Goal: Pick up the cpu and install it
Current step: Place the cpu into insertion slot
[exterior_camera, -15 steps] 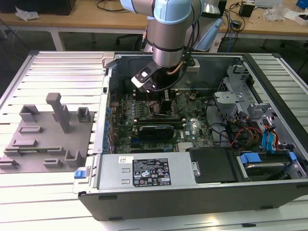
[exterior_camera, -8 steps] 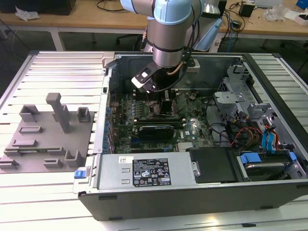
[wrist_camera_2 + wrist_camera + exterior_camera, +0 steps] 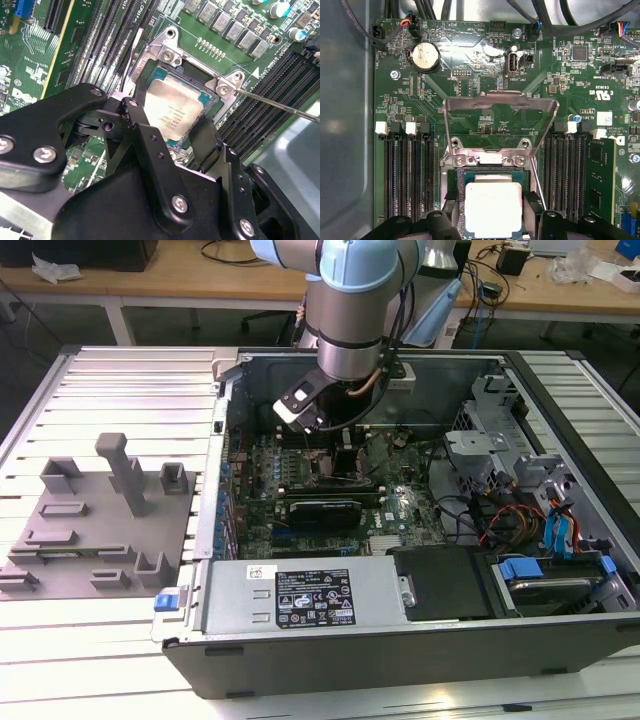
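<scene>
One step looks done: the cpu (image 3: 492, 212) lies in the motherboard socket (image 3: 461, 182), with the gripper (image 3: 167, 120) fingers part open at its opposite edges. The load plate (image 3: 470, 101) stands raised; clamping is outstanding.

Robotics lab — open computer case (image 3: 400, 658), slatted metal bench (image 3: 130, 390), cable-strewn worktables (image 3: 190, 282)

We see the cpu (image 3: 493, 209) topped in matt, silvery metal. Its socket frame (image 3: 470, 102) is bare, shiny metal; the motherboard (image 3: 470, 65) looks glossy.
</scene>
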`<state>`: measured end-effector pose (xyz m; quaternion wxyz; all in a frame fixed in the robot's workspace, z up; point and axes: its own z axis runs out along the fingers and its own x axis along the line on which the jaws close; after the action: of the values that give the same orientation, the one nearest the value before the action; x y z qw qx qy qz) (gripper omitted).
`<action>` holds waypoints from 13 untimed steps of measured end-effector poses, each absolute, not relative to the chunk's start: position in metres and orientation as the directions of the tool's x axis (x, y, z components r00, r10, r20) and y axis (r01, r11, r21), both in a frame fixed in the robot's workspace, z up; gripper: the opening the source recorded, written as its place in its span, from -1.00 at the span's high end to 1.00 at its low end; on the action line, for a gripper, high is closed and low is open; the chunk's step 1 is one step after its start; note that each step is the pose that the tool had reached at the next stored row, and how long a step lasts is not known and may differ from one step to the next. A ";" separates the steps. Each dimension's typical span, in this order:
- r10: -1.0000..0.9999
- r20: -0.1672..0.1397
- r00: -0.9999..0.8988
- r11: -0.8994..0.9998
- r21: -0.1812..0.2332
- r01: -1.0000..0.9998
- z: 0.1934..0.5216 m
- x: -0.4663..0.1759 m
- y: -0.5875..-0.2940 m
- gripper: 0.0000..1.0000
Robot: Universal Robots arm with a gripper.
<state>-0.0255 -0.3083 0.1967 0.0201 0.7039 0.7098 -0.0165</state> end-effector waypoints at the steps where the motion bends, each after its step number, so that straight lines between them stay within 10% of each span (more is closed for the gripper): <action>1: 0.999 -0.051 -0.008 0.008 0.005 1.000 0.197 -0.025 -0.308 -0.23; 13: 0.999 -0.043 -0.008 0.008 0.005 1.000 0.199 -0.025 -0.308 -0.23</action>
<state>-0.0255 -0.3083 0.1991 0.0169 0.7040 0.7099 -0.0133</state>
